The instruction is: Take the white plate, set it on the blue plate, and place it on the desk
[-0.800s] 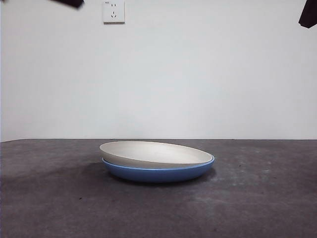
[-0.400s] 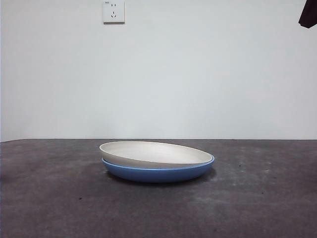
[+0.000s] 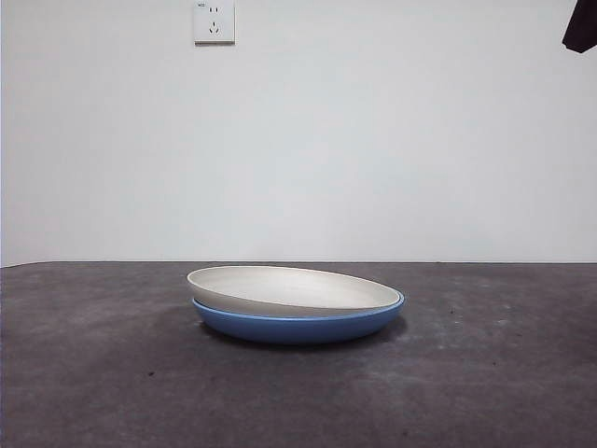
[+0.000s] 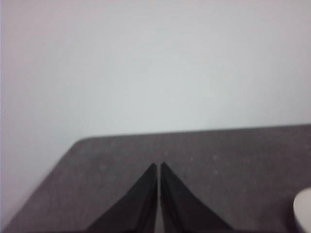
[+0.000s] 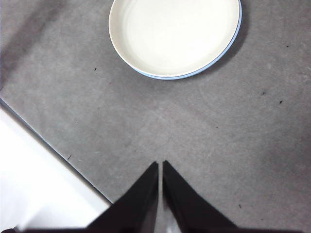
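Note:
The white plate (image 3: 289, 288) lies slightly tilted inside the blue plate (image 3: 298, 326) in the middle of the desk (image 3: 103, 373). From the right wrist view, the white plate (image 5: 172, 35) covers nearly all of the blue plate (image 5: 228, 47), leaving only a thin rim showing. My right gripper (image 5: 160, 165) hangs shut and empty well above the desk, apart from the plates. A black tip (image 3: 581, 25) shows at the front view's top right corner. My left gripper (image 4: 158, 166) is shut, holds nothing, and has the white plate's edge (image 4: 303, 216) at the side of its view.
A wall socket (image 3: 214, 21) sits high on the white wall behind the desk. The desk's edge (image 5: 53, 148) runs close beside my right gripper, with white floor beyond it.
The black arm tip at the front view's top left corner has gone out of view. The plates have not moved.

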### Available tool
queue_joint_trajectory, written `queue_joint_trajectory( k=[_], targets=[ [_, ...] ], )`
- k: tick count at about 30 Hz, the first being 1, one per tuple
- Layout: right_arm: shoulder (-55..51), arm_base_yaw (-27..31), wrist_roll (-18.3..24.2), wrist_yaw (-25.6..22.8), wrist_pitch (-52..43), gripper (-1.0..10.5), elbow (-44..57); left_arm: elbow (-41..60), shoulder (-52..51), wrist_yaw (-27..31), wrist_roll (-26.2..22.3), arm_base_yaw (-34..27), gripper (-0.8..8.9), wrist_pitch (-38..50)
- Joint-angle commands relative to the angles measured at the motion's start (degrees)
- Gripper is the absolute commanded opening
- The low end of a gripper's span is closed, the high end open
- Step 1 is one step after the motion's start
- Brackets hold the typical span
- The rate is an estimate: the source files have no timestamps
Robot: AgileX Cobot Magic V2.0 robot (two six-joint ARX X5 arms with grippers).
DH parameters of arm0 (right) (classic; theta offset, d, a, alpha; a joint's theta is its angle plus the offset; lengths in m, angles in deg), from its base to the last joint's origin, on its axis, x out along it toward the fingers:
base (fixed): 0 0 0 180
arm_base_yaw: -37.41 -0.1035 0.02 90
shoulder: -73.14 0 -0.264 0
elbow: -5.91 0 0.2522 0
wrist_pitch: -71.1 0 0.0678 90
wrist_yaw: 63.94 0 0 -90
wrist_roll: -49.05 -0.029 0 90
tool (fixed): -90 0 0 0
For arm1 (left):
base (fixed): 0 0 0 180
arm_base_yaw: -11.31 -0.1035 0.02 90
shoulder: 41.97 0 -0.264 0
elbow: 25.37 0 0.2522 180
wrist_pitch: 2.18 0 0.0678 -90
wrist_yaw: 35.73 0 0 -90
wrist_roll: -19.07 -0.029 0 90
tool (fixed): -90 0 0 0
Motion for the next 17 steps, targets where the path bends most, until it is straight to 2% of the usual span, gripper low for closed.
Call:
queue_joint_trajectory(
  k=[1,13,17],
  targets=[
    [0.2,-0.39,0.44,0.02,-0.5,0.1,-0.24,3.5,-2.16,0.15,1.05,-0.26,0.1,0.28],
    [0.2,-0.39,0.44,0.02,-0.48,0.1,-0.24,13.44,-6.54,0.2,2.93,-0.26,0.1,-0.04],
    [0.2,-0.39,0.44,0.02,-0.52,0.1,-0.24,13.42,-8.68,0.17,2.91,-0.24,0.1,-5.35]
  ],
)
